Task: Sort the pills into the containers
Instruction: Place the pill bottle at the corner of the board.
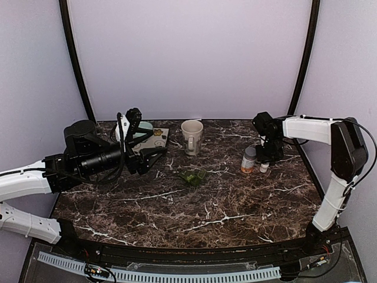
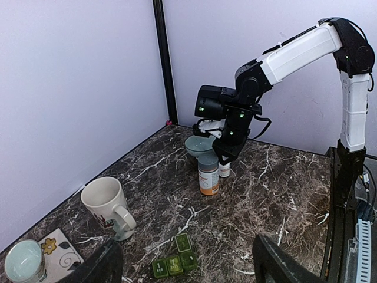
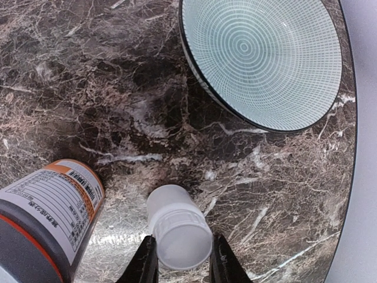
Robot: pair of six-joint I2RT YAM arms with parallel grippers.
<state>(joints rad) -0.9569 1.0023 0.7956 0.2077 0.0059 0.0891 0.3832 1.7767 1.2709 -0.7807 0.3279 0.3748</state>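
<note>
The containers are a small dark green pill box [image 2: 175, 259] [image 1: 193, 175] lying mid-table, with one lid flipped open. A pale speck sits in one compartment; no other pills show. My right gripper [image 3: 182, 265] [image 1: 266, 159] points down at the far right and is shut on the cap of a small white bottle [image 3: 178, 227] [image 2: 224, 171] standing on the table. An orange-labelled pill bottle [image 3: 44, 212] [image 1: 249, 160] stands right beside it. My left gripper [image 2: 188, 271] [image 1: 154, 159] hovers open left of the pill box, holding nothing.
A cream mug [image 1: 191, 137] [image 2: 106, 206] stands behind the pill box. A pale ribbed bowl [image 3: 262, 59] [image 2: 200, 145] sits just beyond the right gripper. At the back left, another small bowl [image 2: 25, 261] rests on a flowered tile [image 2: 56, 247]. Walls close three sides.
</note>
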